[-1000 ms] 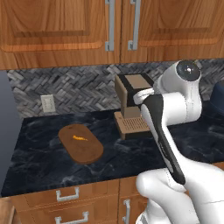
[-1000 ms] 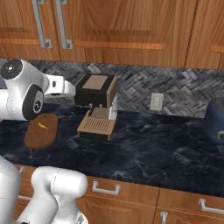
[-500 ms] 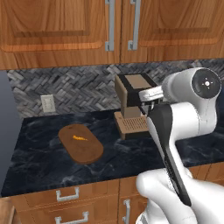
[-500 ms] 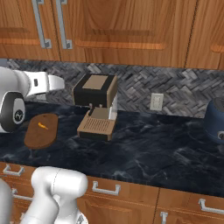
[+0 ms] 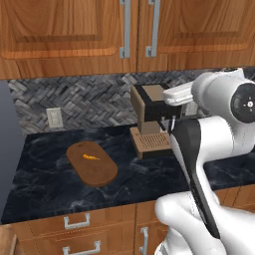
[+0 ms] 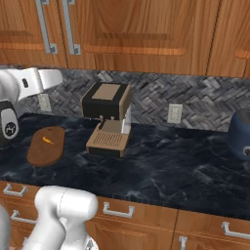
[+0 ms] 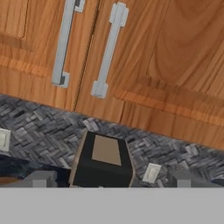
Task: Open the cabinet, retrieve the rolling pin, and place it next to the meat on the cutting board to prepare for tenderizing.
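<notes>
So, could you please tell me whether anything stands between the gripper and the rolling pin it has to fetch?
Yes: the reddish-brown wooden wall cabinet with vertical silver bar handles is closed, so its doors stand in the way. The dark, tan-topped coffee machine sits below the doors, not across them.

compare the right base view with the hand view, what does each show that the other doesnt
Right base view alone: the cutting board with the meat on it, the drawers below the counter, and a dark blue pot at the right edge.
Hand view alone: two grey finger tips low in the picture, set wide apart.
Both: the shut cabinet doors with silver bar handles, the coffee machine, and the herringbone backsplash.
</notes>
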Robot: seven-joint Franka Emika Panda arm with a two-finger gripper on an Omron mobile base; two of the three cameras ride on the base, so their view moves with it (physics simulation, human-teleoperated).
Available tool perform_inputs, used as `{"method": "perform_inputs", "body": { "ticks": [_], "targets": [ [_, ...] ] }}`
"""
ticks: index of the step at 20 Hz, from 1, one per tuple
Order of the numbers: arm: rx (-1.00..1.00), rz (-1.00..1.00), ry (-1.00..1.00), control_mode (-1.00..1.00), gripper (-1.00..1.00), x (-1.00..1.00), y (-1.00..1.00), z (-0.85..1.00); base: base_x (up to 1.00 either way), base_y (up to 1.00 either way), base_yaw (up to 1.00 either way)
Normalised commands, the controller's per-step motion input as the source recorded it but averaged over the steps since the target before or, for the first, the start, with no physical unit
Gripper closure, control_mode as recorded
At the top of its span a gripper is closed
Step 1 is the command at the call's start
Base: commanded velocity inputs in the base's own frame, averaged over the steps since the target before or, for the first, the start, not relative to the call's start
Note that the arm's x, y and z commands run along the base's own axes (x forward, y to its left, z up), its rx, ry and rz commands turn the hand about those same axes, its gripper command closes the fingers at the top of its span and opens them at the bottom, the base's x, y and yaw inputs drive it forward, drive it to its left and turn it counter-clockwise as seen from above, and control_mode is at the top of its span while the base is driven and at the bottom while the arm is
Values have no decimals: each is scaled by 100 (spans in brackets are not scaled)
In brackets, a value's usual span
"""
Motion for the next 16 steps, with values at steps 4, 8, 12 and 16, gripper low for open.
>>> {"method": "perform_inputs", "body": {
  "ticks": [4, 8, 12, 16],
  "targets": [
    [0, 0, -1, -100, -100, 10, 16, 31, 0, 0, 0],
    [0, 0, 0, -100, -100, 23, 20, 11, 0, 0, 0],
    [0, 0, -6, -100, -100, 8, 22, 10, 0, 0, 0],
    [0, 0, -16, -100, -100, 1, 0, 5, 0, 0, 0]
  ]
}}
